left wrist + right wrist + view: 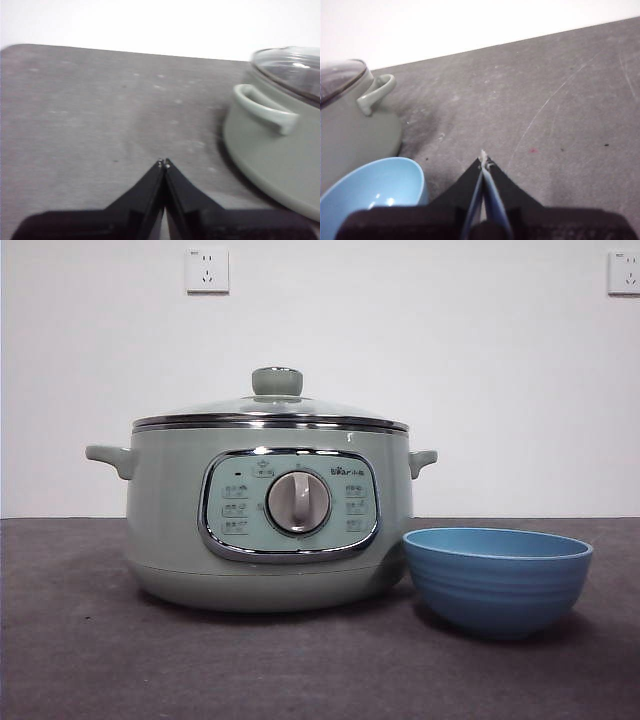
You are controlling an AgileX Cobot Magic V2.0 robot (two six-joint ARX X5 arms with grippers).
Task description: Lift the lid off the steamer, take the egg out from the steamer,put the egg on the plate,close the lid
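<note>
Both pairs of jaws are pressed together and hold nothing: the left gripper (163,162) hangs over bare table just beside the steamer's (270,515) side handle (262,107), and the right gripper (483,159) hangs over the table on the other side, near the plate (497,580). Neither arm shows in the front view, so both appear to be waiting.

No step looks begun. The lid (270,412) sits squarely on the steamer, its steel rim flush all round and the pale green knob (277,381) upright at the centre. The plate stands just beside the steamer's base and looks empty. The egg cannot be seen; the glass is too glary in every view to tell what lies under it.

The step in hand is therefore the first, lifting the lid. That likely calls for one gripper to spread its jaws, rise above the steamer, centre over the knob and close on it before drawing straight up, so the rim clears the pot evenly.
</note>
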